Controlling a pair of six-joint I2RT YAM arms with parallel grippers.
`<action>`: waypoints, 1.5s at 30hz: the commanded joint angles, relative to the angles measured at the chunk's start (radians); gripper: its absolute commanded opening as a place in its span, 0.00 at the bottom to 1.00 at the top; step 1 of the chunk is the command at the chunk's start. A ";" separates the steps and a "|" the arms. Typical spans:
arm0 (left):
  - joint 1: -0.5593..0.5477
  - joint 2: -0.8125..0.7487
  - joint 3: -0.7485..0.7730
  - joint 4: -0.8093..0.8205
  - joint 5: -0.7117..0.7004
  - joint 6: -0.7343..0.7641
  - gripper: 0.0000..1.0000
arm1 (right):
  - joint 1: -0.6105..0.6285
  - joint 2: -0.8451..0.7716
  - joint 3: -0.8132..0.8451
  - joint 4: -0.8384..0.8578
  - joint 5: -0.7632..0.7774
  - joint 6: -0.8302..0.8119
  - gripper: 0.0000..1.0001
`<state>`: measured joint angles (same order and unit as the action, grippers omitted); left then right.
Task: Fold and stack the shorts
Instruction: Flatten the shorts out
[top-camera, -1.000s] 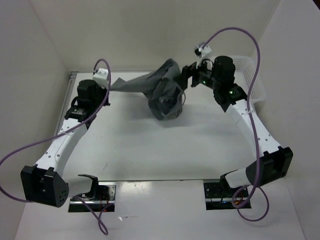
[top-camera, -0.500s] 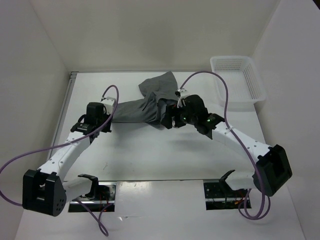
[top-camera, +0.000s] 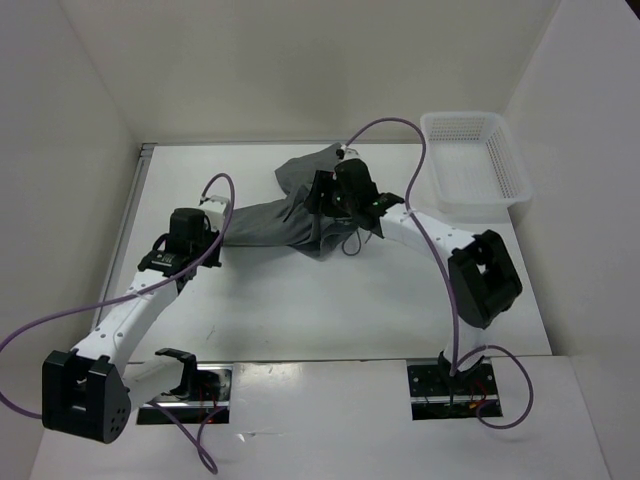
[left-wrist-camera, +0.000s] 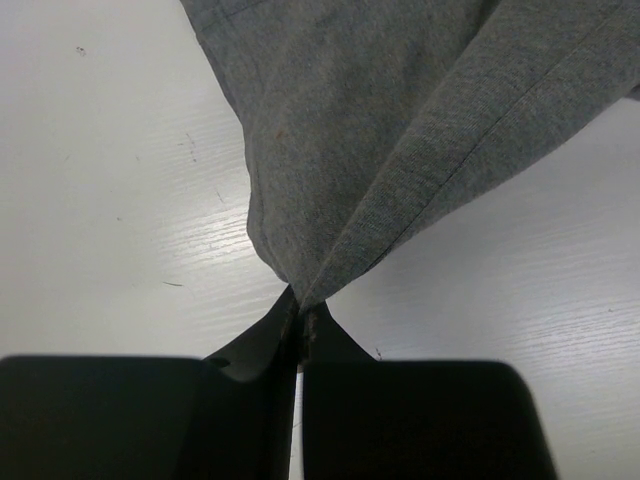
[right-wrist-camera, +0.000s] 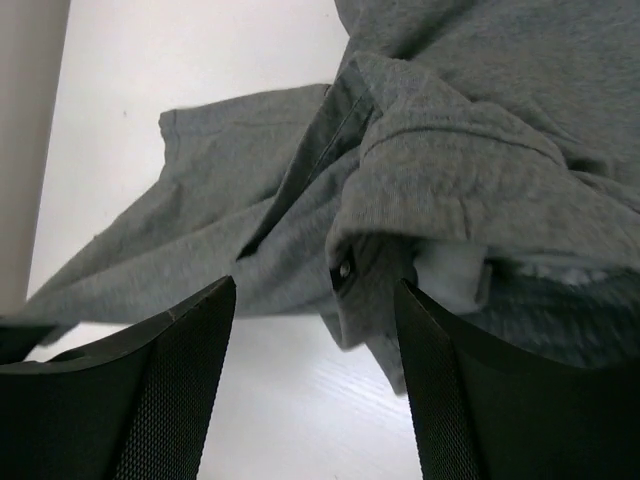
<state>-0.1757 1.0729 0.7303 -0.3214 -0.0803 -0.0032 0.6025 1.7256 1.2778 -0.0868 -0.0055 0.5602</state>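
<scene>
- Centre left of the top view: left gripper (top-camera: 212, 225) low over the desk (top-camera: 300, 300), pinched shut on one end of the shorts (top-camera: 285, 215). In the left wrist view, grey cloth fanning up and away from the closed tips.
- Middle of the top view: shorts lying on the desk, drawn into a narrow band toward the left grip, bunched and rumpled at the right end. Not flat, and no clean fold to be seen yet.
- Just right of centre: right gripper (top-camera: 322, 195) down at the bunched end, jaws spread wide. In the right wrist view, nothing clamped, only a crumpled flap with a small round stud lying between and beyond the fingers.
- Upper right: white mesh basket (top-camera: 512, 170), well apart from the shorts.
- Step in hand, as a judgement: spreading the cloth flat ahead of the first fold, with the right side looking for a hold.
- Next move, probably: pick a clear edge or corner of the bunched end, close on it, then draw it away from the left grip to flatten the cloth.
- Risk: catching several layers of the crumple at once and dragging the heap instead of opening it.
</scene>
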 joint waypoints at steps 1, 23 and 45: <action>-0.002 -0.024 -0.002 0.038 -0.003 0.003 0.00 | 0.005 0.083 0.075 0.055 0.027 0.098 0.68; 0.237 0.262 0.484 0.438 -0.208 0.003 0.00 | -0.303 0.189 0.910 -0.177 -0.229 -0.284 0.00; 0.189 -0.233 -0.003 -0.153 -0.061 0.003 0.00 | -0.195 -0.377 -0.323 -0.205 -0.327 -0.393 0.00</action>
<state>0.0166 0.9607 0.7502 -0.3538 -0.1696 -0.0032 0.3973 1.4658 1.0065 -0.2886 -0.3225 0.1345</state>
